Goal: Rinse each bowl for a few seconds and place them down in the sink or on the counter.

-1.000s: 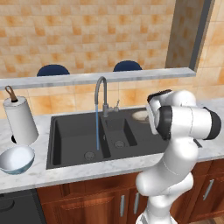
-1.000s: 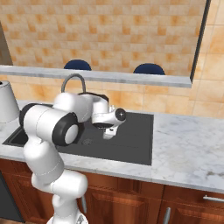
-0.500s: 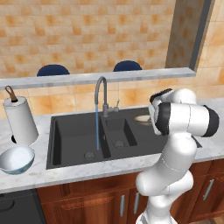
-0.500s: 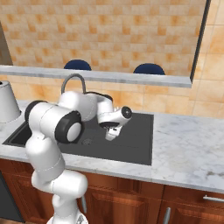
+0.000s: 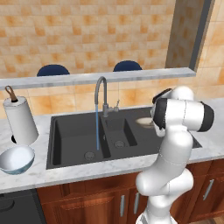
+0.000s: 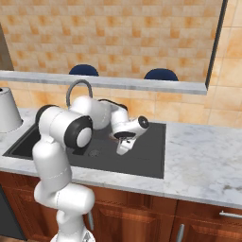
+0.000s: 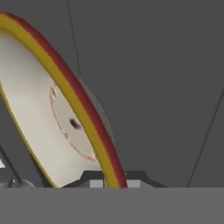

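Note:
In the hand view my gripper (image 7: 111,180) is shut on the darker rim of the tan bowl (image 7: 39,113). The bowl stands tilted on edge against the dark grey sink (image 7: 166,87). From the left base view the tan bowl (image 5: 143,121) lies low over the sink's flat right part, half hidden behind my arm. I cannot tell whether it touches the surface. The right base view shows the gripper (image 6: 123,146) pointing down over the sink (image 6: 146,158). The pale blue bowl (image 5: 16,158) sits upright on the counter (image 5: 39,175), left of the large basin (image 5: 72,138).
Water runs in a thin stream (image 5: 97,129) from the gooseneck tap (image 5: 101,89) into the large basin. A paper towel roll (image 5: 19,120) stands at the far left. The counter (image 6: 203,151) stretches right of the sink. Above runs a grey ledge (image 5: 87,78) with two dark blue chair tops behind it.
The hand with the tan bowl has drifted a little to the right and down over the sink's right side. The blue bowl and the water stream are as before.

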